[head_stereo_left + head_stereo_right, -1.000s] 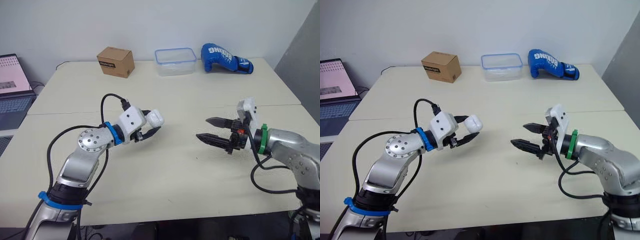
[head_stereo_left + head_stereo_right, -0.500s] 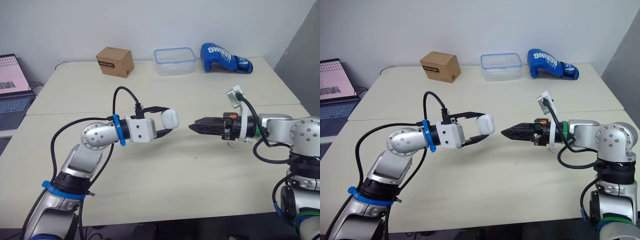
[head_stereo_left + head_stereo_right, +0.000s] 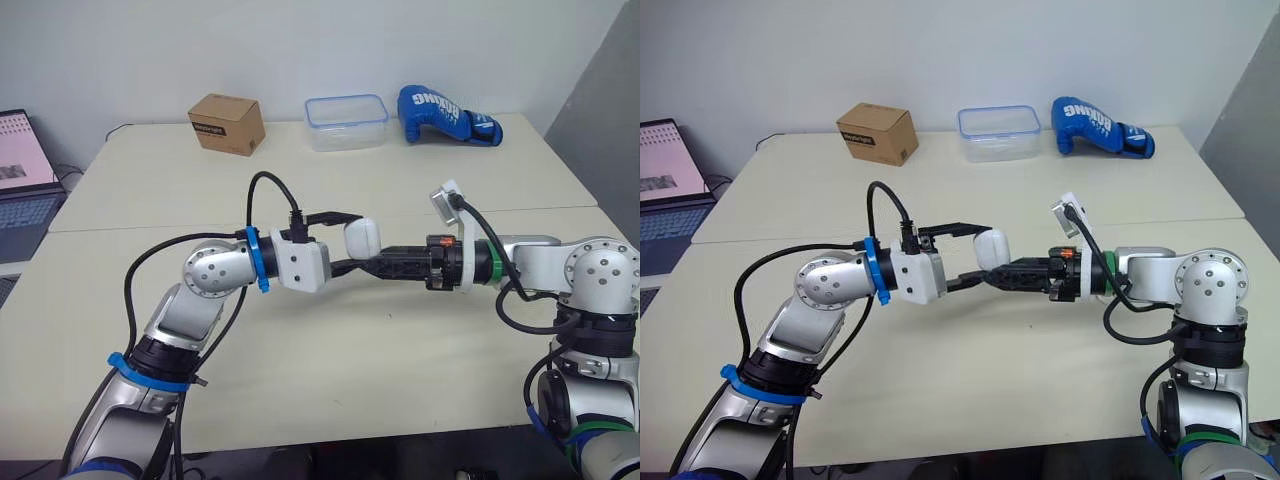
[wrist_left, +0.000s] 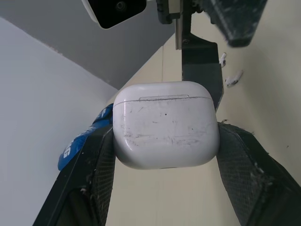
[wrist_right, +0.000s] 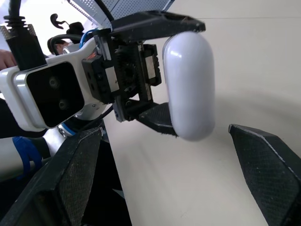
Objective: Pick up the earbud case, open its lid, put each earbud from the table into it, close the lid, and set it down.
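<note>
- The left gripper (image 3: 977, 256) clamps the earbud case (image 4: 165, 125) by its narrow ends, above the middle of the table (image 3: 330, 350).
- The right gripper (image 3: 388, 266), fingers spread, points left, tips just beside the case.
- The lid is closed and faces the right gripper.
- The shell appears light, rigid and glossy, probably slippery; grip the lid near its seam.

Earbud case (image 4: 165, 125) sits between the left end effector's (image 3: 352, 242) fingers, above mid counter (image 3: 330, 370). Right end effector (image 3: 378, 268) is just right of it, tips at the case, fingers spread. Two earbuds (image 4: 233, 77) lie on the counter beyond the case, close together. Far edge, left to right: box (image 3: 227, 124), container (image 3: 347, 122), glove (image 3: 447, 116). Laptop (image 3: 25, 180) is off the counter's left side.
</note>
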Controlling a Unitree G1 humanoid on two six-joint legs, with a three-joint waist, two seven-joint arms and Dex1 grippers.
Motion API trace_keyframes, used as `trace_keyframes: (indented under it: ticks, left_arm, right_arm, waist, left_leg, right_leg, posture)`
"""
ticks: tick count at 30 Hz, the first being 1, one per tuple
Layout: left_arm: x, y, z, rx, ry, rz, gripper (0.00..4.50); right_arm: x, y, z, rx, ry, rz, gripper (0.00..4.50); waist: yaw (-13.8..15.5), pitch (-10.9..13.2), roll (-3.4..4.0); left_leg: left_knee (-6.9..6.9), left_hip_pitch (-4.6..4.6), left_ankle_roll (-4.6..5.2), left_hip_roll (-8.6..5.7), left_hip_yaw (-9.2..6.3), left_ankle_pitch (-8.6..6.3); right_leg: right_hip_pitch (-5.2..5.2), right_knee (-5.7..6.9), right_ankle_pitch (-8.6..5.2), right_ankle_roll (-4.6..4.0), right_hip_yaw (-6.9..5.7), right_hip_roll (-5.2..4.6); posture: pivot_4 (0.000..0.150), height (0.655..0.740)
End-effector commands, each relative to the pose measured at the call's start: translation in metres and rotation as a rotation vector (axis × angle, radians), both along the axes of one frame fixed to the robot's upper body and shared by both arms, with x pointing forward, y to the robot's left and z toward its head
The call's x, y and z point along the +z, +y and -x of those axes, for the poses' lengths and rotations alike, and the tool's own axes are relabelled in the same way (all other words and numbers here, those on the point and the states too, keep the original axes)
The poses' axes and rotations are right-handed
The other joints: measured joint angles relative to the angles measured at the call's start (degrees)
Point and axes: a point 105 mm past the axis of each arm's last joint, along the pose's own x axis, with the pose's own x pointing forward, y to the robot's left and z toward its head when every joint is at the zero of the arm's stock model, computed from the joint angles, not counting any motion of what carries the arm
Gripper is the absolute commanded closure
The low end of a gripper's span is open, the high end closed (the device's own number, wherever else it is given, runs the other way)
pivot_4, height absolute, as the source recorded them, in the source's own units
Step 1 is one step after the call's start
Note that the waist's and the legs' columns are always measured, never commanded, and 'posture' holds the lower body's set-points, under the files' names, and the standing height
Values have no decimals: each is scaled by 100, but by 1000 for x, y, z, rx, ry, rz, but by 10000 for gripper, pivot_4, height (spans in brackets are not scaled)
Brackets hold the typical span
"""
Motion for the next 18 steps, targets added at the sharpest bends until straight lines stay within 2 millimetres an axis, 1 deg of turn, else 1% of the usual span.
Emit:
trace_keyframes:
  ticks: [1, 6, 9, 12, 18]
  left_arm:
    - [8, -4, 9, -33, -28, 7, 17498]
    - [7, -5, 11, -39, -23, 4, 17498]
    - [7, -6, 11, -41, -22, 6, 17498]
    - [8, -8, 12, -45, -21, 10, 17498]
    - [8, -7, 12, -46, -20, 9, 17498]
  right_arm:
    - [11, 0, -1, -4, -39, -31, 0]
    - [10, 1, -1, -5, -38, -32, 0]
    - [10, 1, -1, -10, -38, -32, 5264]
    - [10, 1, -1, -8, -36, -30, 16078]
    - [10, 3, -1, -2, -34, -29, 16078]
  waist:
    - [-17, 0, 0]
    - [-55, 0, 0]
    - [-59, 0, 0]
    - [-59, 0, 0]
    - [-59, 0, 0]
  left_leg:
    - [0, 0, 0, 0, 0, 0]
    - [0, 0, 0, 0, -1, 0]
    - [-1, 0, 0, 0, -1, 0]
    - [-1, 0, 0, 0, -1, 0]
    - [-1, 0, 0, 0, -1, 0]
  right_leg:
    - [0, 0, 0, 0, 0, 0]
    - [0, 0, 0, 0, 0, 0]
    - [0, -1, 0, 0, 0, 1]
    - [0, 0, 0, 0, -1, 1]
    - [0, -1, 0, 0, 0, 1]
  posture:
    - [1500, 7307]
    - [1500, 7307]
    - [1500, 7307]
    - [1500, 7307]
    - [1500, 7307]
